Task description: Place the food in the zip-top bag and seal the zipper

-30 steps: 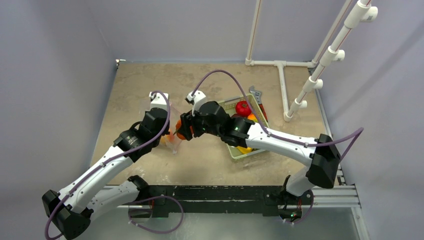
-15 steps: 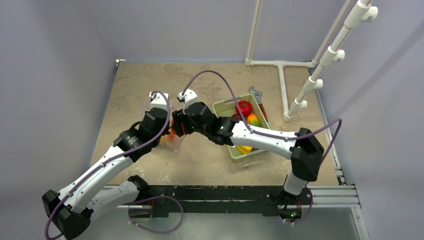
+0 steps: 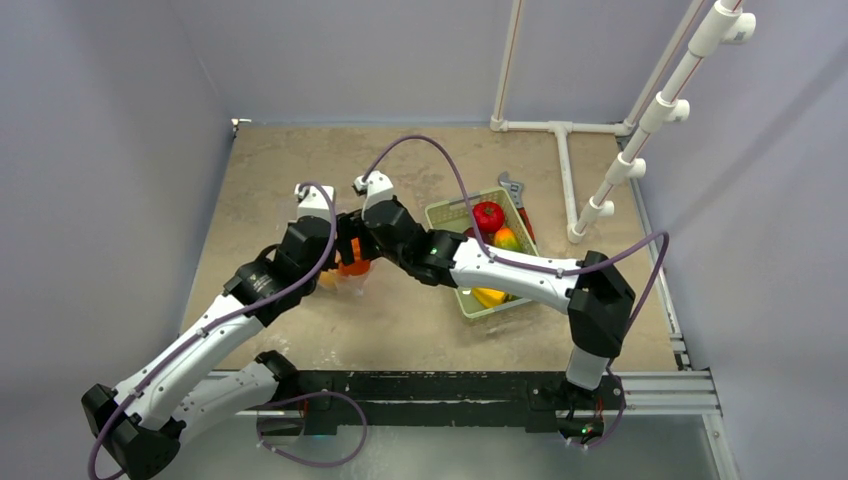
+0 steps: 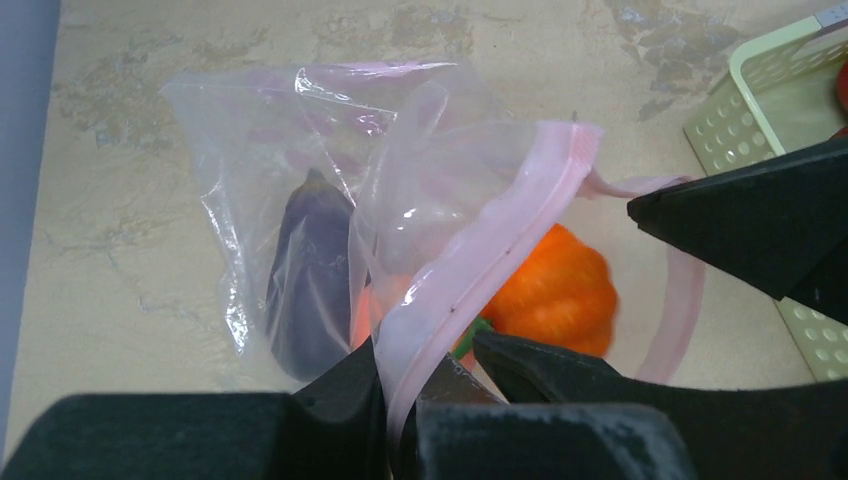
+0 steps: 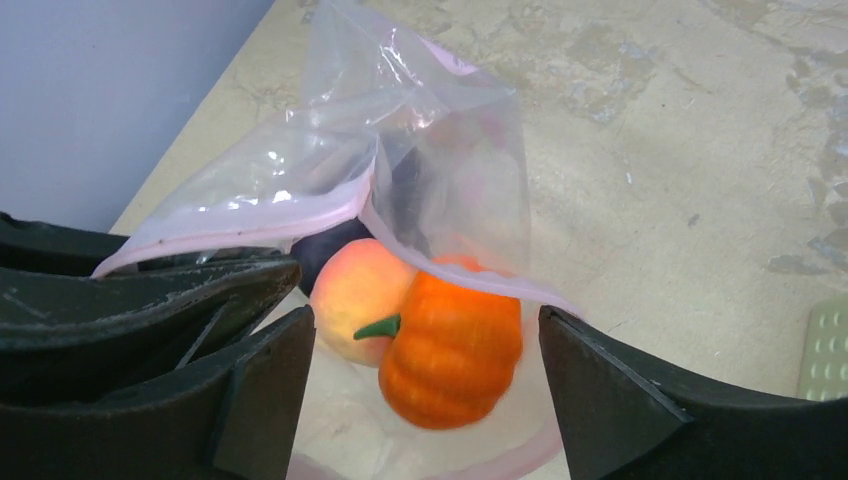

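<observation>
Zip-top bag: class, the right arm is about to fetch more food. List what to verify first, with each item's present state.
1. Left gripper pinches the zipper, holding the zip-top bag's mouth open: ok.
2. Right gripper open, fingers apart from the orange piece: ok.
3. Orange piece and peach fully past the mouth: cannot tell.
4. Eggplant inside the bag: ok.
5. Basket emptied: not ok; tomato and yellow piece lie in it.
6. Zipper sealed: not ok.
</observation>
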Action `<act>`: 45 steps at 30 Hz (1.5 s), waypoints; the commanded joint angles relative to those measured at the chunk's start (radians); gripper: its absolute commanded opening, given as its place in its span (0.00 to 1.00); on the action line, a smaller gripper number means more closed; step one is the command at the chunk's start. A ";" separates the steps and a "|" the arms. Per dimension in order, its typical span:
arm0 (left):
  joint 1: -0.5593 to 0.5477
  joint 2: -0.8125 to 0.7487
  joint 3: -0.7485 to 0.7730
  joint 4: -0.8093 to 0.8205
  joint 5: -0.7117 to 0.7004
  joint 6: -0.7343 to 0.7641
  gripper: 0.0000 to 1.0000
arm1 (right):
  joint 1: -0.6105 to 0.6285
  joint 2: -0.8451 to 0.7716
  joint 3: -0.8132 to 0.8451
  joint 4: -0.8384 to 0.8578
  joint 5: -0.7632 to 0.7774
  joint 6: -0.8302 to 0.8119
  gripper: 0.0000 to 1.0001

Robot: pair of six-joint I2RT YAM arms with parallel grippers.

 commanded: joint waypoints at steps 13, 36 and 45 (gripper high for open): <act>0.003 -0.005 -0.004 0.038 0.003 0.012 0.00 | 0.003 -0.166 -0.005 -0.008 0.031 0.082 0.90; 0.003 -0.013 -0.005 0.041 0.008 0.012 0.00 | 0.003 -0.318 -0.164 -0.152 0.055 0.265 0.86; 0.003 -0.021 -0.006 0.037 0.008 0.012 0.00 | -0.001 -0.239 -0.144 -0.128 0.034 0.266 0.84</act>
